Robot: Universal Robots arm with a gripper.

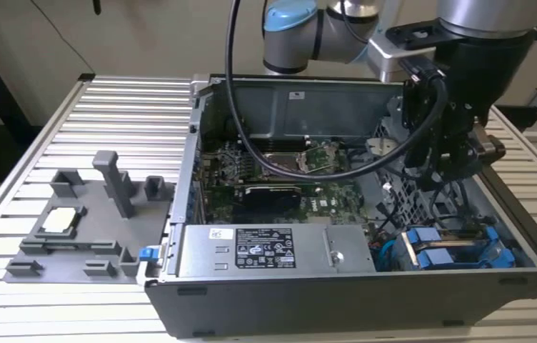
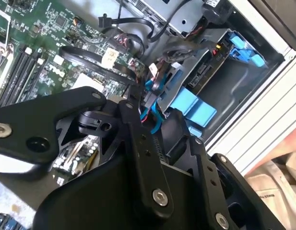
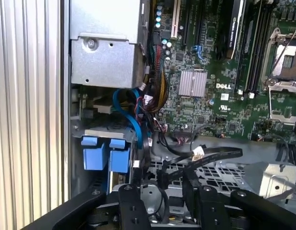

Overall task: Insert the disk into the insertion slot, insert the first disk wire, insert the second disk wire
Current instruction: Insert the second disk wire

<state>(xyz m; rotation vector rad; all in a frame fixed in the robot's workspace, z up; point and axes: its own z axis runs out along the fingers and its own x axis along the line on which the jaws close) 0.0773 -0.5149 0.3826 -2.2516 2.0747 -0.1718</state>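
Note:
The disk [image 2: 204, 73], silver-grey in its bright blue carrier [image 1: 450, 251], sits inside the insertion slot [image 1: 497, 239] of the grey drive cage at the case's front corner, on the exterior view's right. The carrier's blue tabs [image 3: 105, 154] face outward. My gripper [image 1: 450, 168] hangs inside the case just above and behind the cage. Both wrist views show a bundle of blue and black disk wires [image 3: 133, 120] running between the cage and the motherboard, close under the gripper [image 3: 169, 191]. A black flat cable with a white tag [image 3: 199, 154] loops just in front of the gripper [image 2: 167, 129].
The open computer case [image 1: 278, 300] stands on a ribbed metal table [image 1: 106, 107]. A grey power supply box [image 1: 268, 250] sits beside the cage. The green motherboard [image 3: 219, 86] fills the case floor. A grey fixture tray [image 1: 68, 229] lies on the exterior view's left.

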